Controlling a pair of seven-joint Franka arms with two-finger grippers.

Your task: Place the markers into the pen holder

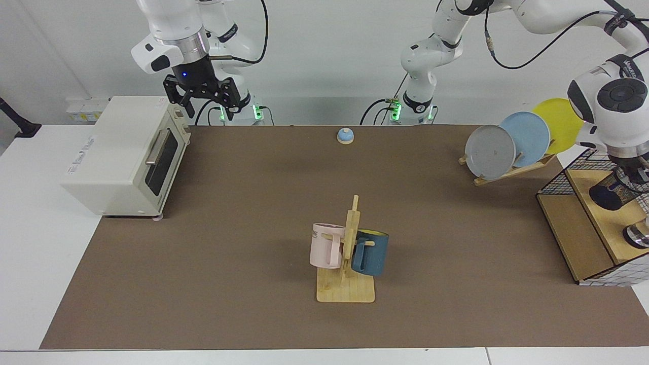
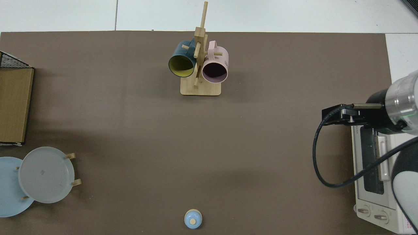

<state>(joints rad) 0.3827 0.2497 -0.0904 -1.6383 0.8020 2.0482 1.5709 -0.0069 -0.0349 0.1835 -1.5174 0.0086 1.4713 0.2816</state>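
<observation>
1. The left gripper hangs at the far edge of the facing view, over the wooden shelf with its black wire-grid frame; the top view does not reach it.
2. The pen holder, a black mesh cup, sits tilted right under that gripper, above the shelf's upper board. Whether the fingers are gripping it or are parted cannot be told.
3. No marker can be made out in either view.
4. The right gripper waits raised above the white toaster oven, fingers spread apart and holding nothing.
5. On the brown surface stands a wooden mug rack carrying a pink mug and a blue mug.
6. A rack of plates stands near the shelf, and a small blue bell sits at the far edge.
</observation>
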